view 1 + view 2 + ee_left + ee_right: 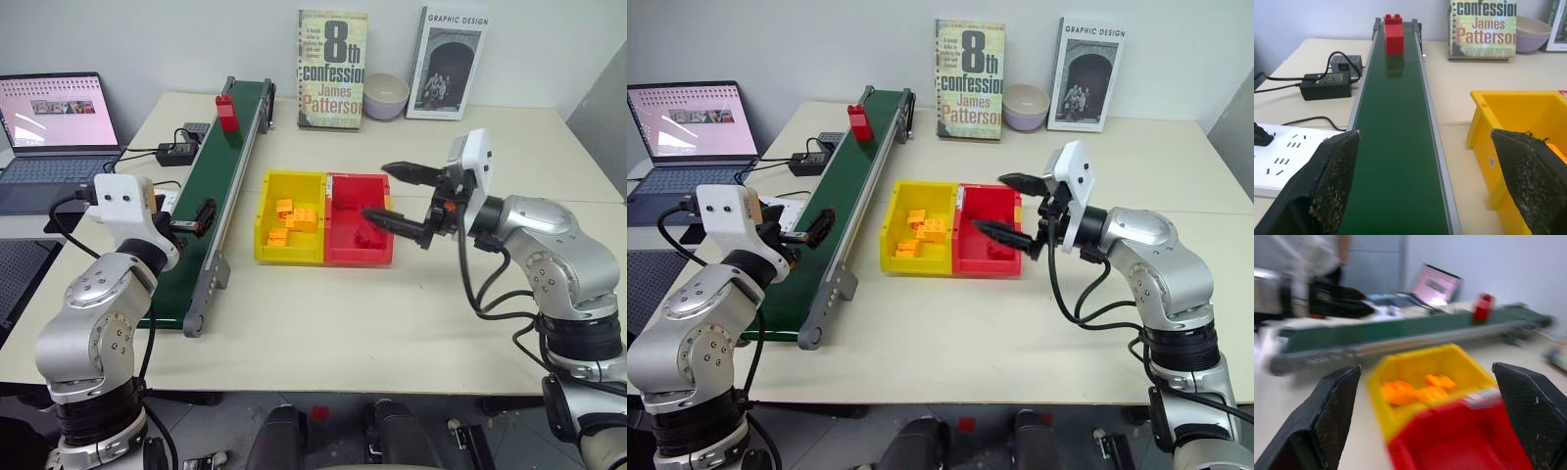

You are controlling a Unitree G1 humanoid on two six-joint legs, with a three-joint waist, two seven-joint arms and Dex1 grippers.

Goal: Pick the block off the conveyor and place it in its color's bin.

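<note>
Left wrist: block (1394, 33) on conveyor (1393, 147).

The conveyor (220, 186) runs front to back on the surface (392, 313); the block (225, 111) stands on its far end. Just right of the conveyor sit two joined trays, bricks (289, 217) in the nearer one, the bin (358, 232) beyond. A laptop (54, 127) lies left of the conveyor
</note>
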